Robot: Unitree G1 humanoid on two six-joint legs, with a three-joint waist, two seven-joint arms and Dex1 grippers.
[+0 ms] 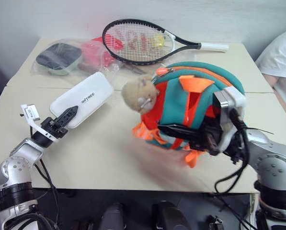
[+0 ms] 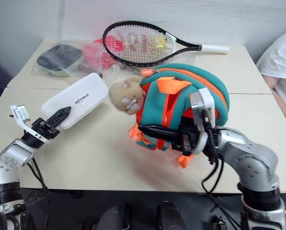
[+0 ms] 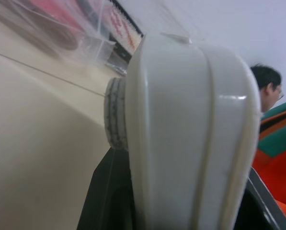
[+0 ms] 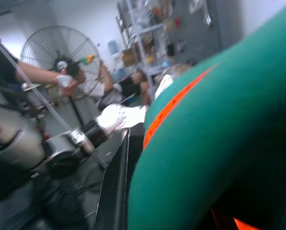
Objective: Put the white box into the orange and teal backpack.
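Observation:
The white box (image 1: pixel 83 98) is held up off the tan table (image 1: pixel 99 158) at the left, dark lettering on top. My left gripper (image 1: pixel 70 113) is shut on its near end, one black finger lying on its top; in the left wrist view the box (image 3: pixel 190 134) stands between the fingers. The orange and teal backpack (image 1: pixel 195 93) is tilted up off the table at the right, and its tan plush animal (image 1: pixel 139 94) hangs toward the box. My right gripper (image 1: pixel 165 129) is shut on the backpack's lower front edge. Teal fabric (image 4: pixel 219 143) shows close up in the right wrist view.
A black tennis racket (image 1: pixel 143 42) with a white handle lies at the back of the table. A clear plastic bag (image 1: pixel 61 57) holding dark and red things sits at the back left. A person in a white shirt (image 1: pixel 281 57) is at the right edge.

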